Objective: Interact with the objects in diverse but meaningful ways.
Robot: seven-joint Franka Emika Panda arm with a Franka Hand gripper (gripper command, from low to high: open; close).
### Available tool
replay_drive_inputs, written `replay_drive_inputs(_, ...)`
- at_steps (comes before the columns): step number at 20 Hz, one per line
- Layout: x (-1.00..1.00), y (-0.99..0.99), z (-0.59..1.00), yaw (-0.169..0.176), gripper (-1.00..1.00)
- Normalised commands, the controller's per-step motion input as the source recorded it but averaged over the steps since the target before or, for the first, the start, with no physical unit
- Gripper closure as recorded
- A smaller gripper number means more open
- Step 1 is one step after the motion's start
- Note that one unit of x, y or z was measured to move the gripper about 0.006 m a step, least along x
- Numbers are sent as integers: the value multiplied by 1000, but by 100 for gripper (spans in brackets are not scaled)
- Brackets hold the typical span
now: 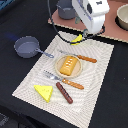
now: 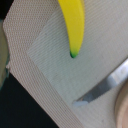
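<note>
The yellow banana (image 1: 77, 38) is at the far edge of the beige placemat (image 1: 30, 80), right under my gripper (image 1: 86, 34). In the wrist view the banana (image 2: 74, 25) shows its green tip over the mat (image 2: 50, 75), and my fingers are out of sight. The jaws are too dark in the exterior view to tell whether they are open or shut. A golden-brown bread loaf (image 1: 69, 64) lies on a small plate (image 1: 60, 67). The cheese wedge (image 1: 44, 91) and brown sausage (image 1: 64, 93) lie near the mat's front. The grey saucepan (image 1: 26, 46) with a blue handle sits at the exterior view's left.
An orange-handled knife (image 1: 80, 57) lies beyond the plate, and its blade (image 2: 102, 87) shows in the wrist view. A fork (image 1: 62, 79) lies in front of the plate. At the back are a grey pot (image 1: 65, 9), a pink board (image 1: 112, 31) and a bowl (image 1: 122, 17).
</note>
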Motion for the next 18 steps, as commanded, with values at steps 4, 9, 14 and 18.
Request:
replay_drive_inputs(4,-67,1,-254,101,-100)
replay_drive_inputs(9,0,0,-223,89,-100)
replay_drive_inputs(14,0,1,-303,90,-100)
replay_drive_inputs(18,-39,1,-346,89,-100)
